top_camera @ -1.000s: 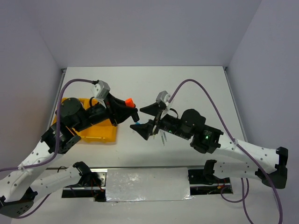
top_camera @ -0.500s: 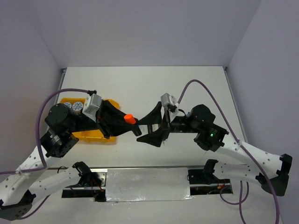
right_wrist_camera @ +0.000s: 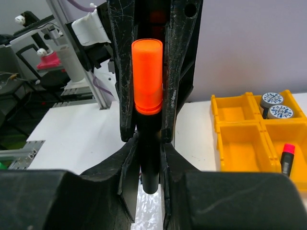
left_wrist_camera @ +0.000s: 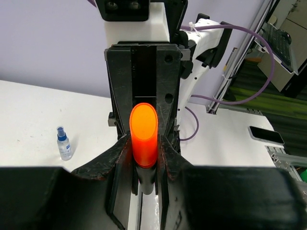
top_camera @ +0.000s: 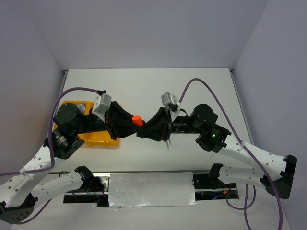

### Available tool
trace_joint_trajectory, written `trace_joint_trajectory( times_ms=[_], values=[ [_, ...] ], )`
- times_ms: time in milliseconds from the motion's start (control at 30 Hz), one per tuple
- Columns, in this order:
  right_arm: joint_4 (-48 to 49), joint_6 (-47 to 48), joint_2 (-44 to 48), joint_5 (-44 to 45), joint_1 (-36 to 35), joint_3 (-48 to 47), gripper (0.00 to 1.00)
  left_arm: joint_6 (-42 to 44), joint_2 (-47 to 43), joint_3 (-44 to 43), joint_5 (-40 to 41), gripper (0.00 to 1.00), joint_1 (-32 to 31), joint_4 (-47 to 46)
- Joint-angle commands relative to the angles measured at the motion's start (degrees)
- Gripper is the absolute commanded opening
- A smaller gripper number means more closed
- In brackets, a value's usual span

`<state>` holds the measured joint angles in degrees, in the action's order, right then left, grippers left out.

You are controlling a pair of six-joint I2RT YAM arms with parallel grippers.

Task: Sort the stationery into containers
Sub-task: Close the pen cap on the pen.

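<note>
Orange-capped marker [right_wrist_camera: 147, 76] stands cap-up where both tools meet: left tool [left_wrist_camera: 144, 148] clenched near its cap, right tool [right_wrist_camera: 149, 158] clenched on its black barrel

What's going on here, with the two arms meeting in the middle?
It's a handover in mid-air. The left gripper and the right gripper are both closed on the orange-capped marker, above the table. The yellow tray on the left holds two round tins and a pink-capped marker.

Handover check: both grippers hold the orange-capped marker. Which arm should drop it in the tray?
Left, likely. The tray lies on that arm's side, just behind the left gripper; the right gripper would have to reach across. Both grip the marker.
</note>
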<state>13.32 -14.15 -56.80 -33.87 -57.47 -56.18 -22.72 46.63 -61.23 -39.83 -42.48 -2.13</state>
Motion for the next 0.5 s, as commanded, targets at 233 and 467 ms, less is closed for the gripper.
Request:
trace_joint_trajectory(
  times_ms=[233,467],
  values=[
    [2.3,1.9,0.7,0.3,0.3,-1.6,0.0,2.1,0.6,-4.2,6.1,0.87,-0.1,2.0],
    [3.0,1.8,1.0,-1.3,0.8,-0.6,0.0,2.1,-2.2,-2.8,9.5,0.99,-0.1,-1.4]
  ],
)
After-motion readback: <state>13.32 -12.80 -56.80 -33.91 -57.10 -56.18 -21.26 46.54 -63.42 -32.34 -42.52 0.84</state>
